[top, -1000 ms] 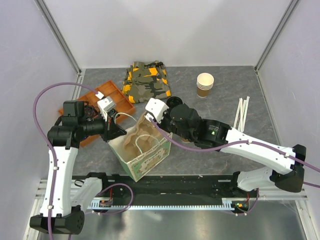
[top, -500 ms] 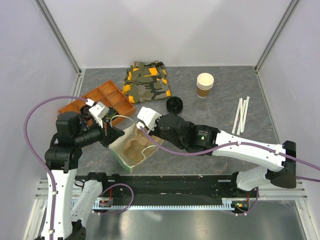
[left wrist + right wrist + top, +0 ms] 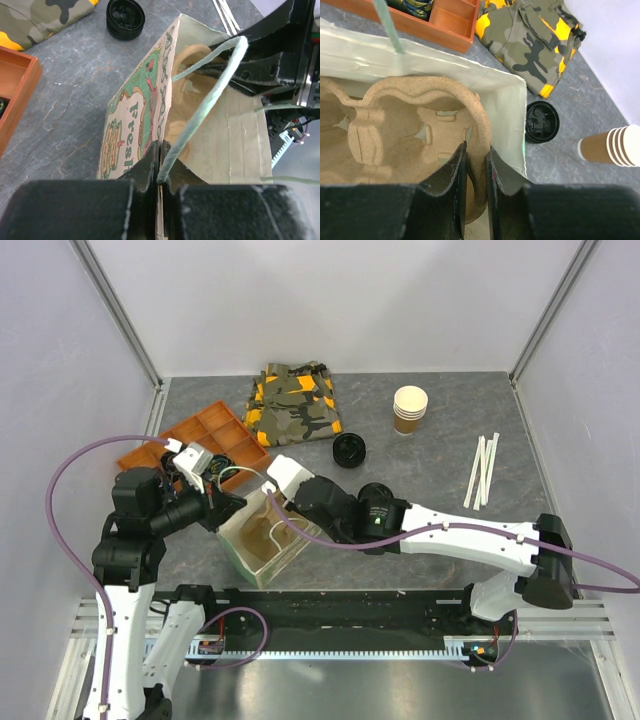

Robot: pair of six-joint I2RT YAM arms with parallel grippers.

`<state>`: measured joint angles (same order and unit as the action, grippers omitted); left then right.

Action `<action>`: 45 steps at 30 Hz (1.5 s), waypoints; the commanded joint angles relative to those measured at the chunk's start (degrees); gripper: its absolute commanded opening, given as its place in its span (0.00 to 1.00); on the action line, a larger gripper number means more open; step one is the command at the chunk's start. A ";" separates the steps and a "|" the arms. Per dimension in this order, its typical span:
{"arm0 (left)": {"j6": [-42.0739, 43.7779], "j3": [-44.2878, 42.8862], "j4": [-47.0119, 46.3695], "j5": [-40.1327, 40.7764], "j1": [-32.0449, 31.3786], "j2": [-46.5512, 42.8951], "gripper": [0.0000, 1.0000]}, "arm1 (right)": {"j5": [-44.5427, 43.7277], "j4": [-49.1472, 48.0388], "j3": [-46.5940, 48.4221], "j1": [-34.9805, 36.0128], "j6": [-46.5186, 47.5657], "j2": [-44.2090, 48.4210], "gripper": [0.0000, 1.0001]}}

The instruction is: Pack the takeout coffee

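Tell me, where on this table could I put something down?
Bare tabletop lies between the cup stack and the white sticks, and between camouflage cloth and cups. Crowded on the left: orange tray, paper bag, left arm, right arm.

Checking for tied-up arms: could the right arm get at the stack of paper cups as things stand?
Probably not at once: the right tool is clamped on the pulp carrier inside the paper bag. After letting go, only the black lid lies between it and the cup stack.
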<state>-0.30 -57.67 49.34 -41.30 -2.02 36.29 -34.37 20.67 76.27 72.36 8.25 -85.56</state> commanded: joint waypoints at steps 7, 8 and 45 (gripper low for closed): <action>-5.59 1.68 -5.13 1.75 -0.61 -1.23 0.02 | -2.53 2.80 2.92 2.70 -6.49 -2.50 0.00; -5.85 1.77 -5.13 1.75 -0.61 -1.40 0.02 | -2.98 2.89 2.66 2.61 -6.93 -2.86 0.00; -21.59 8.62 -10.32 6.93 -0.70 -10.89 0.02 | 10.12 12.19 12.32 -1.69 -17.12 -5.75 0.00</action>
<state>-21.96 -49.76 41.41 -34.44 -2.39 26.98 -25.12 26.98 83.72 70.63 -4.58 -88.97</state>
